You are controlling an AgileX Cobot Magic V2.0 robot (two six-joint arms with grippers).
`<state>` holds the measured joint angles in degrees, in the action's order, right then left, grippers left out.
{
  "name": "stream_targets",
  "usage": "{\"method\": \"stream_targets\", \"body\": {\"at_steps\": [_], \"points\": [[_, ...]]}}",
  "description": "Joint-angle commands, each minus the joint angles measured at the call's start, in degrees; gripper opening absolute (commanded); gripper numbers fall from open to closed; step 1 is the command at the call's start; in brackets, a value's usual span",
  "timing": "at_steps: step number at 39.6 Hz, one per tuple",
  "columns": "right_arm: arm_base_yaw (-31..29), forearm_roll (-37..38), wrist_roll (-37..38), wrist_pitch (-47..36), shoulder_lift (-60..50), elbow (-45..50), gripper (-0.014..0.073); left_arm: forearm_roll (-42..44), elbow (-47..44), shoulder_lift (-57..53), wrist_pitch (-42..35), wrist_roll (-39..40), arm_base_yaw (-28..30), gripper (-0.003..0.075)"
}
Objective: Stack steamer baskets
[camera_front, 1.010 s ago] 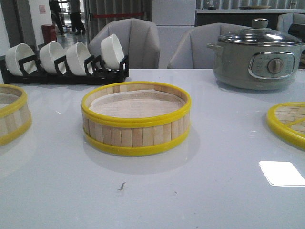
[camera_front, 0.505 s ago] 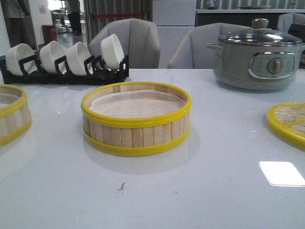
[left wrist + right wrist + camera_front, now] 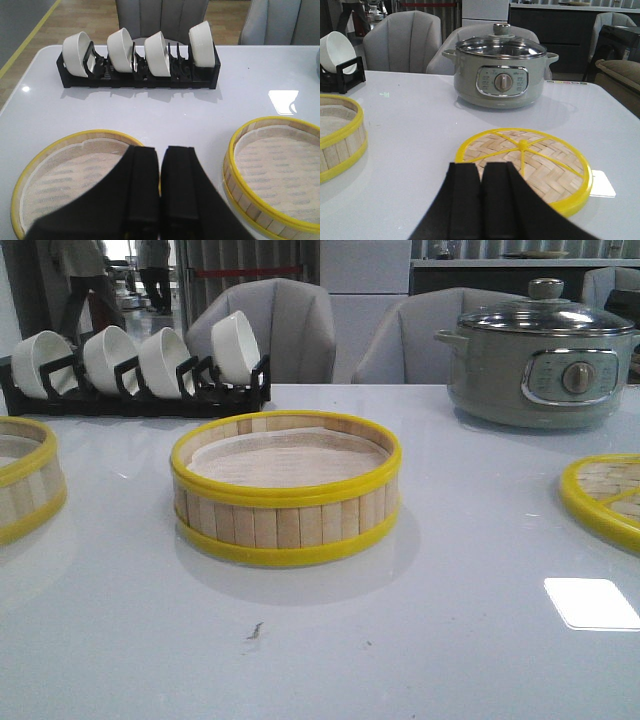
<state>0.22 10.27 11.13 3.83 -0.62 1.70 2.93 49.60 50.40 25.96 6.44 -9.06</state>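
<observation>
One steamer basket [image 3: 286, 490] with pale slats, yellow rims and a whitish liner sits mid-table; it also shows as the steamer basket [image 3: 275, 175] and the steamer basket [image 3: 337, 137]. A second steamer basket [image 3: 25, 490] is cut by the left edge of the front view. In the left wrist view this second basket [image 3: 75, 175] lies under my left gripper [image 3: 161, 150], which is shut and holds nothing. My right gripper [image 3: 481, 167] is shut and empty, hovering by the near rim of the woven lid [image 3: 525, 165]. Neither gripper appears in the front view.
A grey-green electric pot [image 3: 540, 355] stands at the back right. A black rack with several white bowls [image 3: 140, 365] lines the back left. The yellow-rimmed lid [image 3: 605, 495] lies at the right edge. Grey chairs stand behind the table.
Nothing on the table has moved. Only people in the far background have shifted.
</observation>
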Motion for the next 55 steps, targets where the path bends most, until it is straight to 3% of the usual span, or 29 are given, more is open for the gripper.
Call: {"method": "stream_targets", "body": {"at_steps": [1, 25, 37, 41, 46, 55], "points": [[-0.4, 0.5, -0.6, -4.9, -1.2, -0.8, 0.0036, 0.7, 2.1, 0.1, -5.1, 0.1, -0.5, 0.0083], [-0.4, 0.6, -0.6, -5.2, -1.2, -0.9, 0.0036, 2.6, 2.1, 0.1, -8.5, 0.1, -0.5, 0.0083], [-0.4, -0.3, 1.2, -13.5, -1.2, -1.3, 0.0036, 2.6, 2.1, 0.1, -7.9, 0.1, -0.5, 0.0083], [-0.3, -3.8, 7.9, -6.3, -1.2, -4.9, 0.0036, 2.6, 2.1, 0.1, -7.9, 0.1, -0.5, 0.0083], [-0.3, -3.8, 7.8, 5.7, 0.8, -13.1, 0.0036, 3.6, 2.1, 0.1, -8.0, 0.1, -0.5, 0.0083], [-0.3, -3.7, 7.7, 13.7, 19.8, -28.0, 0.0036, 5.2, 2.1, 0.1, -8.0, 0.1, -0.5, 0.0083]]}}
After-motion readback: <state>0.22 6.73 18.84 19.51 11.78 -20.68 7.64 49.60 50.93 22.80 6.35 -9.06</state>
